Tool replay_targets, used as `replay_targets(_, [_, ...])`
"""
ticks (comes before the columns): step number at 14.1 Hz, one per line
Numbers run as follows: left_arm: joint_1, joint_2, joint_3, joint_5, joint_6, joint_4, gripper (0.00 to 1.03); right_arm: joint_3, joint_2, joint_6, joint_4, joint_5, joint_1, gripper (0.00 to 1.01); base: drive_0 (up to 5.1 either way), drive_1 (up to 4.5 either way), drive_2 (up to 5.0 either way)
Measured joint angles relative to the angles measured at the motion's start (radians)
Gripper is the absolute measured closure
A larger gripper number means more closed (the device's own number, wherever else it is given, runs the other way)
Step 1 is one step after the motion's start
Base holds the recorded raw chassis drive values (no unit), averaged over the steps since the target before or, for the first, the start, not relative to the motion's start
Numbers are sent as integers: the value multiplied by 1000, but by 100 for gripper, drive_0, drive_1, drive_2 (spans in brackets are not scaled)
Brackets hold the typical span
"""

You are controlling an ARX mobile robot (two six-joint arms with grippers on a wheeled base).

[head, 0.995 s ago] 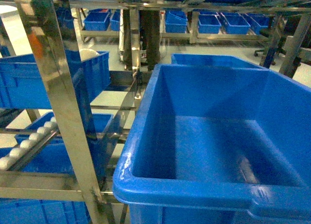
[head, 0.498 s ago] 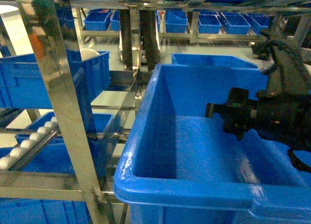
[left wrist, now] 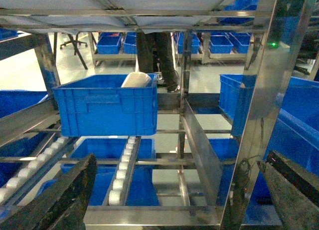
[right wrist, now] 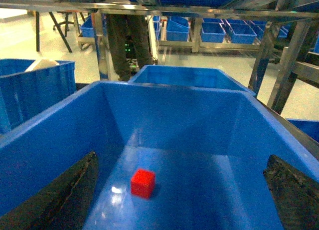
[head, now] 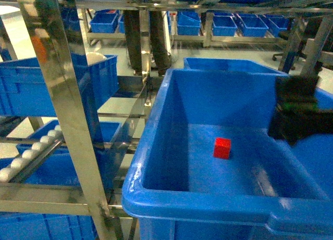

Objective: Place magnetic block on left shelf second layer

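Observation:
The magnetic block (head: 222, 148), a small red cube, lies loose on the floor of the large deep blue bin (head: 208, 206) that fills this level of the steel rack. In the right wrist view the block (right wrist: 143, 183) sits left of centre on the bin floor (right wrist: 214, 190). My right gripper (right wrist: 182, 192) hovers open above it, its fingers wide apart and touching nothing. From the head camera my right arm (head: 296, 115) is a dark blur over the bin's right wall. My left gripper (left wrist: 179, 195) is open and empty, facing the rack's roller rails.
A steel upright (head: 67, 110) stands close on the left. A smaller blue bin (left wrist: 104, 108) with a white object sits on the rails (left wrist: 124, 165). Another steel post (left wrist: 259, 125) is near my left gripper. A person's legs (head: 148, 39) and rows of blue bins (head: 223, 24) are behind.
The bin was empty a second ago. My right gripper then reached in over it; now the block lies free on the bin floor and the gripper has drawn back to the right.

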Motion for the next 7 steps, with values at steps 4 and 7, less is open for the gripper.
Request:
replay_targets(4, [0, 0, 0, 0, 0, 0, 5, -297, -583, -4, -381, 14, -88, 3, 0, 0, 0])
replay_targets(7, [0, 0, 0, 0, 0, 0, 5, -262, -1030, -52, -690, 24, -200, 3, 0, 0, 0])
